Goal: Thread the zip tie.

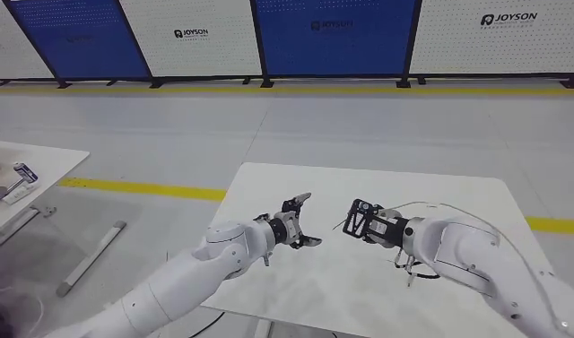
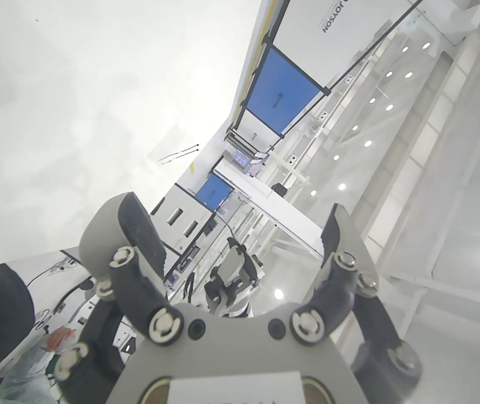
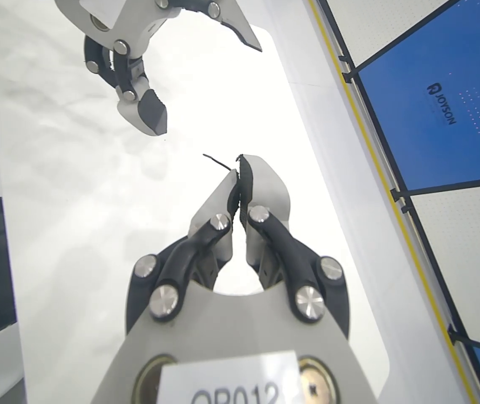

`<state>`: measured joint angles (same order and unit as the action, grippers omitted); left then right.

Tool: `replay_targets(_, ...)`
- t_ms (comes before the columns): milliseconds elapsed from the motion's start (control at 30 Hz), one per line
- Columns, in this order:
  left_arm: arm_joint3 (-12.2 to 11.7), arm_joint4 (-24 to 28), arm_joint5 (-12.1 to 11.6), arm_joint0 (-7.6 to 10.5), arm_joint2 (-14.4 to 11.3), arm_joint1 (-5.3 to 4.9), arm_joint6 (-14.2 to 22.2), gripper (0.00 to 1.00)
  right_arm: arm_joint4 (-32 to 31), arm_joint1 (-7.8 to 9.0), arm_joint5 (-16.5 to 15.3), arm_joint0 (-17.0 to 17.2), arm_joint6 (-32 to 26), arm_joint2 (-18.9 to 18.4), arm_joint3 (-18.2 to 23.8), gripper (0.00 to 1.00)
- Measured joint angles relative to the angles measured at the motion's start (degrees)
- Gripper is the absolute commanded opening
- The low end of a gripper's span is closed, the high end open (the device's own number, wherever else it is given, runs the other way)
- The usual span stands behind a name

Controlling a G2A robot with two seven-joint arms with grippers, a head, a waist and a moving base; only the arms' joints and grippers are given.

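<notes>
Closest to the lens, the right gripper (image 3: 238, 170) has its fingers pressed together on the zip tie (image 3: 217, 161). The tie's thin black end pokes past the tips in the right wrist view. Facing it close by, the left gripper (image 3: 206, 86) holds its fingers spread wide. From above, both hover over the white table (image 1: 448, 195), near each other but apart.

Table (image 1: 296, 186): white, matte | Floor (image 1: 314, 123): grey, surrounding table | Yellow line (image 1: 143, 189): flanking table | Wall panels (image 1: 332, 24): alternating blue and white, far beyond table
</notes>
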<state>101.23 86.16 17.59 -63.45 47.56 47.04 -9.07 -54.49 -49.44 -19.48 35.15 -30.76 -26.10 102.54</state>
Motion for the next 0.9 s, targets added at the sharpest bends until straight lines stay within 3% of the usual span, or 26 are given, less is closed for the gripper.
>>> replay_targets(100, -0.02, 3.67, 2.09, 1.23, -0.44, 0.63, 0.49, 1.0, 0.0, 0.0, 0.0, 0.0, 0.0, 0.0, 0.0, 0.0)
replay_targets(300, -2.76, 3.79, 1.88, 3.98, -6.05, 1.58, 3.49, 1.0, 0.0, 0.0, 0.0, 0.0, 0.0, 0.0, 0.0, 0.0)
replay_targets(367, -3.35, 3.79, 1.88, 4.34, -6.57, 1.74, 3.78, 1.0, 0.0, 0.0, 0.0, 0.0, 0.0, 0.0, 0.0, 0.0)
replay_targets(667, -3.19, 3.79, 1.89, 3.77, -6.16, 1.95, 4.82, 1.0, 0.0, 0.0, 0.0, 0.0, 0.0, 0.0, 0.0, 0.0)
replay_targets(767, -3.39, 3.79, 1.89, 2.37, -4.0, 2.89, 6.7, 1.0, 0.0, 0.0, 0.0, 0.0, 0.0, 0.0, 0.0, 0.0)
replay_targets(900, -4.68, 3.8, 1.89, 0.26, 0.18, 5.68, 5.47, 1.0, 0.0, 0.0, 0.0, 0.0, 0.0, 0.0, 0.0, 0.0)
